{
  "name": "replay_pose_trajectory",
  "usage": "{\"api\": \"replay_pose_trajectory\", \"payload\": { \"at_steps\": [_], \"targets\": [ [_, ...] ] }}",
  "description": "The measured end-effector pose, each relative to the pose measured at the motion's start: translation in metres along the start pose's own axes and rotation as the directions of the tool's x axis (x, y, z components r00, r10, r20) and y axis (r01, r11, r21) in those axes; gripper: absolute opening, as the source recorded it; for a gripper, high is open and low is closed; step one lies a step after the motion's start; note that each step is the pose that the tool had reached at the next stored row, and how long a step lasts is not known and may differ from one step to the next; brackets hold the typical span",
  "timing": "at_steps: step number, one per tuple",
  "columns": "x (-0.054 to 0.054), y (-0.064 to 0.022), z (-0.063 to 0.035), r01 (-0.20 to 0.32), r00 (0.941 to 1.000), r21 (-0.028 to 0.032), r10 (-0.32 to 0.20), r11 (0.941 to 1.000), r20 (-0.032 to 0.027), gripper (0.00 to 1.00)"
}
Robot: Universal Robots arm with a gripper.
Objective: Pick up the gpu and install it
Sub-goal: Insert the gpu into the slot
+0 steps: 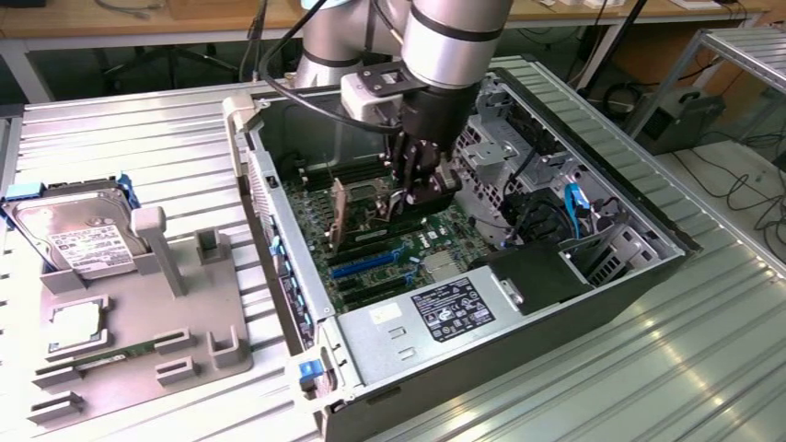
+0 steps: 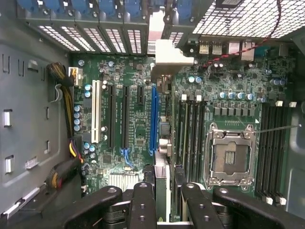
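Gripper down inside the open computer case, fingers partly closed on the top edge of the gpu, which hangs upright on edge directly below it. In the wrist view the card runs straight away from the fingers. Its long axis parallels the blue slot just beside it on the motherboard, bracket end toward the case's rear openings.

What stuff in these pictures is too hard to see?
- gpu, wrist view: seen edge-on, so its flat sides are hidden. I cannot tell whether it sits in the blue slot.
- gripper, wrist view: cut off by the picture's edge.
- Motherboard, exterior view: the arm hides part of it.
- Hard drive label, exterior view: too small to read.
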State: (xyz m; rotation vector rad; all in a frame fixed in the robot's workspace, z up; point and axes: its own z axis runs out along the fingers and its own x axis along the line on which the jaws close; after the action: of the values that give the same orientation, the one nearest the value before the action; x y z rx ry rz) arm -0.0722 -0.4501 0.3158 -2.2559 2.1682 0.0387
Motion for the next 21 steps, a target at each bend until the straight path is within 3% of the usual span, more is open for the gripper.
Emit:
{"api": "replay_pose_trajectory", "payload": {
  "at_steps": [21],
  "targets": [
    [0.003, 0.0258, 0.0177, 0.0, 1.0, 0.0001, 0.0, 1.0, 0.0, 0.26]
  ]
}}
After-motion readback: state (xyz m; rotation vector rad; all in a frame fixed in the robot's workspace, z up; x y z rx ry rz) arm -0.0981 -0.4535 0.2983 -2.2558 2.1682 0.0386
